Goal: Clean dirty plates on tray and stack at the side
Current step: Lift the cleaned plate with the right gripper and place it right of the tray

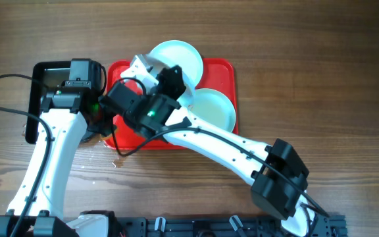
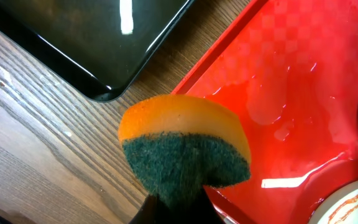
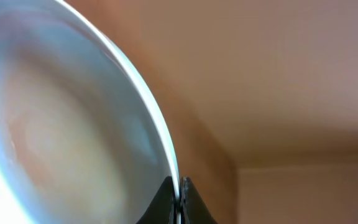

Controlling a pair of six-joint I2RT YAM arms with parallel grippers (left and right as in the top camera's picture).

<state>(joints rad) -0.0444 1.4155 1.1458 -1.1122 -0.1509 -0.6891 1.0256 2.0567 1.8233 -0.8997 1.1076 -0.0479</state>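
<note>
The red tray [image 1: 221, 71] lies at mid-table. My right gripper [image 3: 179, 186] is shut on the rim of one pale plate [image 3: 73, 124], which it holds tilted over the tray's far end [image 1: 176, 56]. A second plate [image 1: 214, 108] lies flat on the tray's right side. In the left wrist view another plate rim [image 2: 353, 202] with orange-brown marks shows at the lower right. My left gripper [image 2: 174, 210] is shut on an orange and green sponge [image 2: 185, 146], which hangs over the tray's wet left edge [image 2: 303, 81].
A black metal pan [image 1: 45, 76] sits just left of the tray, close to the sponge [image 2: 98, 37]. The right arm [image 1: 242, 155] crosses over the tray's near edge. Bare wooden table [image 1: 321, 79] surrounds both.
</note>
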